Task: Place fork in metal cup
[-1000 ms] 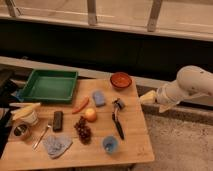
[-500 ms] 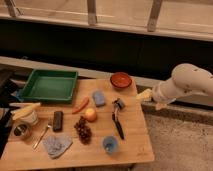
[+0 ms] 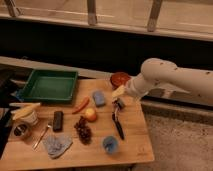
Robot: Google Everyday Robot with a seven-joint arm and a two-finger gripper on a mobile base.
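Gripper (image 3: pixel 119 93): at the end of the white arm, over the right half of the table (image 3: pixel 137 145); just above the head of the black-handled utensil (image 3: pixel 118 125), near the red bowl (image 3: pixel 120 78); it is partly open.

Fork (image 3: pixel 41 136): slim, silvery, thin straight handle; lies flat and diagonal at the table's left, well apart from the gripper; between the metal cup (image 3: pixel 21 131) and the black bar (image 3: pixel 58 120), just beside the grey cloth (image 3: pixel 56 145); not in the cup.

Metal cup: short, round, shiny grey, dark inside; upright near the left edge, beside the white cup (image 3: pixel 28 117).
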